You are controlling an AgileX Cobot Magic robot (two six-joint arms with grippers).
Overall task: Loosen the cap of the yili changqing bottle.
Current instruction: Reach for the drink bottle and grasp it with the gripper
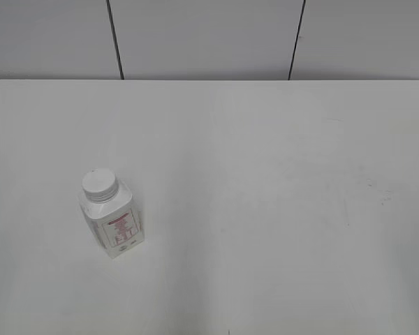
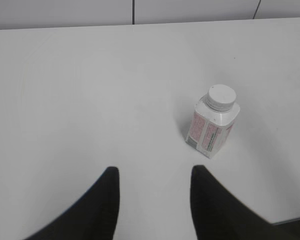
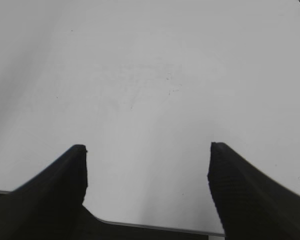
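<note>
My exterior camera looks down at a slant across the table (image 1: 279, 209) toward the back wall, with the yili changqing bottle (image 1: 110, 222) low on the left. My left wrist camera faces forward, closer, sharing that bottle (image 2: 212, 125). My right wrist camera looks down on bare tabletop near the front edge.

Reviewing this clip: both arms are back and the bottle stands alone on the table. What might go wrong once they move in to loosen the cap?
1. The small white squarish plastic bottle stands free, unsupported; a sideways nudge could tip it.
2. The ribbed white screw cap is small, while the open left hand sits off to one side of it, so a grasp may slip.
3. The open right hand sees only bare white table, so its reach is long.
</note>
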